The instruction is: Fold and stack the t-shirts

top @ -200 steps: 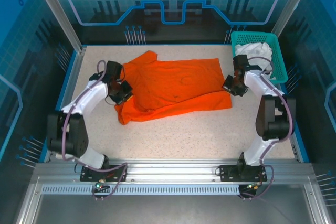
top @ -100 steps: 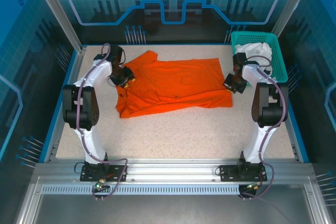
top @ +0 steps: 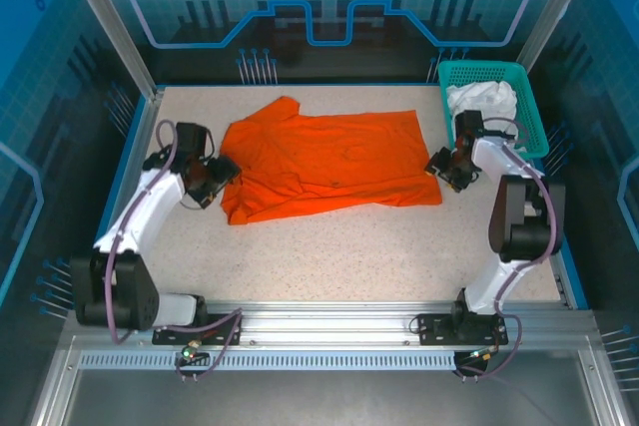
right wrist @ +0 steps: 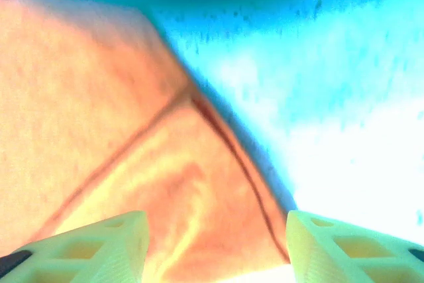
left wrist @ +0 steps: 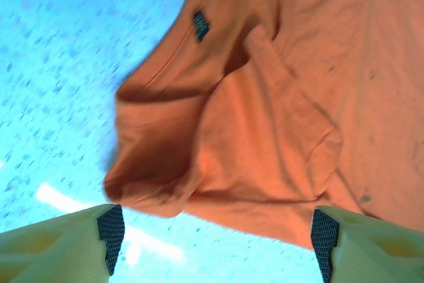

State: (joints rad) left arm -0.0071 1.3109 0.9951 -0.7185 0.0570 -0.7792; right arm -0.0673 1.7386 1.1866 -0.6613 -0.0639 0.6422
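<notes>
Lying flat on the tabletop, seemingly ready for folding, the orange t-shirt is flanked by the left pincer and right pincer, each spread open, empty; the white t-shirt sits in the basket.

The orange t-shirt looks blurred and runs off the left edge

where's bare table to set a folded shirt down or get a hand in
Widest: the speckled tabletop between the near hem of the bright orange cloth t-shirt and the arm bases. Smaller: the far left corner, beyond the left claw. Crowded: the right edge, with the right claw beside the teal plastic lattice basket holding white cloth.
</notes>
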